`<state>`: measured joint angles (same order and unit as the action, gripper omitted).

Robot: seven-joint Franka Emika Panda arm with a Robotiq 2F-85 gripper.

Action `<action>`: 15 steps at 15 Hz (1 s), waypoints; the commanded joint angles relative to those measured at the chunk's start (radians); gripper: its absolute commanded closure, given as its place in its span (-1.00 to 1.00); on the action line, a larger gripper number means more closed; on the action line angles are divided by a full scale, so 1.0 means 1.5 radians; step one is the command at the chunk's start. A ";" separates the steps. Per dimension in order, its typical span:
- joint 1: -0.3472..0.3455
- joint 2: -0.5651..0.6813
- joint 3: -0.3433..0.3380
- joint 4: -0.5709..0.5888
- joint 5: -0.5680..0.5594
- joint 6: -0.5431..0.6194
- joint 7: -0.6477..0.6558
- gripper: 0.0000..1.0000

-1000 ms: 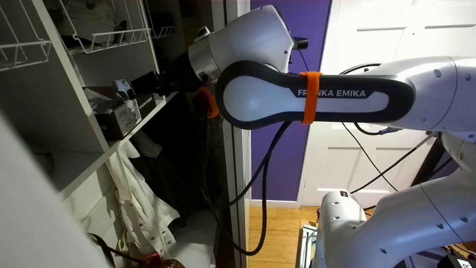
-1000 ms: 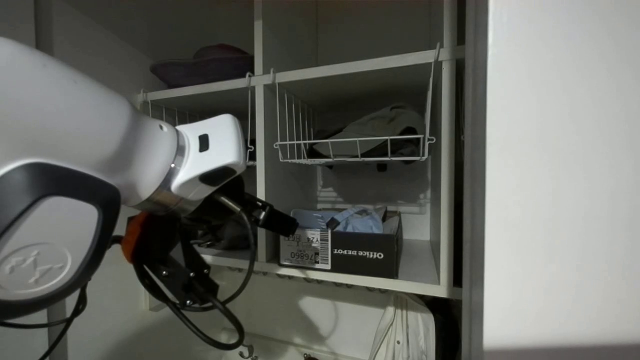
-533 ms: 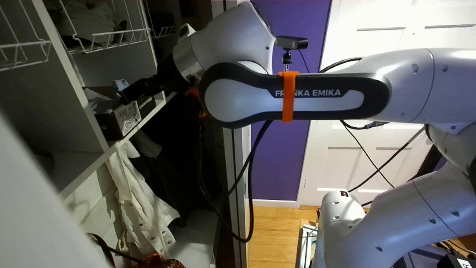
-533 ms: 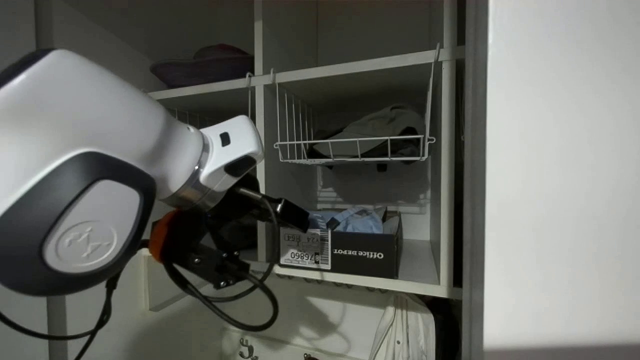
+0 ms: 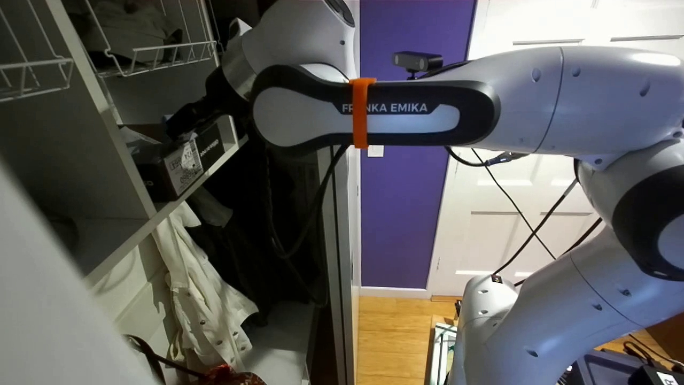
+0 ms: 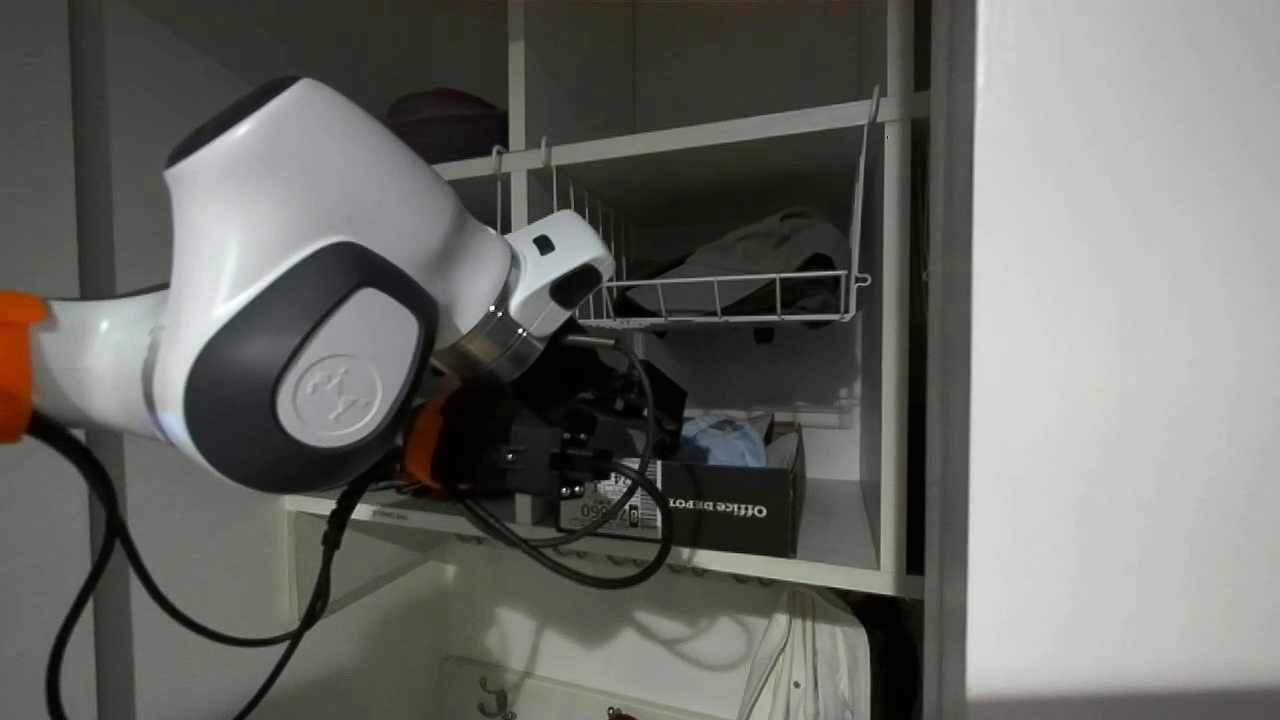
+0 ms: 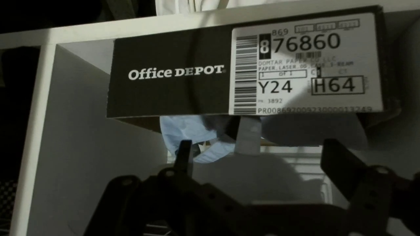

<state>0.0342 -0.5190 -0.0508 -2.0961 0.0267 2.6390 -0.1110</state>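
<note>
My gripper is open and empty. In the wrist view, its two black fingers point(image 7: 257, 144) stand wide apart beside the box's open side. The black Office Depot box point(image 7: 167, 88) with a white label sits on the shelf. The box also shows in both exterior views point(image 6: 735, 508) point(image 5: 184, 168). Light blue cloth point(image 7: 185, 126) sticks out of the box, with a pale strap-like piece point(image 7: 248, 136) between the fingers' lines. The cloth also shows in an exterior view point(image 6: 725, 440). The gripper point(image 5: 179, 124) is dark against the box there, and I cannot tell whether it touches anything.
A white wire basket point(image 6: 705, 285) holding grey cloth hangs above the box. A white partition point(image 6: 522, 340) stands beside the compartment. The shelf's front edge point(image 6: 840, 575) runs below the box. A white garment point(image 5: 206, 305) hangs under the shelf.
The arm has moved farther into the closet, and the gripper has come from beside the box to its labelled end. The box and cloth look unmoved.
</note>
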 commanded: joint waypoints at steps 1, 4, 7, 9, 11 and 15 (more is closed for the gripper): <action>-0.006 0.044 0.001 0.054 -0.011 -0.026 -0.003 -1.00; -0.015 0.066 0.006 0.071 -0.023 -0.027 -0.002 -1.00; -0.020 0.084 0.007 0.078 -0.033 -0.016 0.001 -1.00; -0.026 0.095 0.009 0.085 -0.042 -0.015 0.005 -1.00; -0.030 0.101 0.009 0.090 -0.046 -0.013 0.007 -0.49; -0.037 0.108 0.010 0.097 -0.055 -0.011 0.010 -0.09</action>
<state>0.0007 -0.3755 -0.0488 -1.9820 -0.0229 2.6270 -0.1140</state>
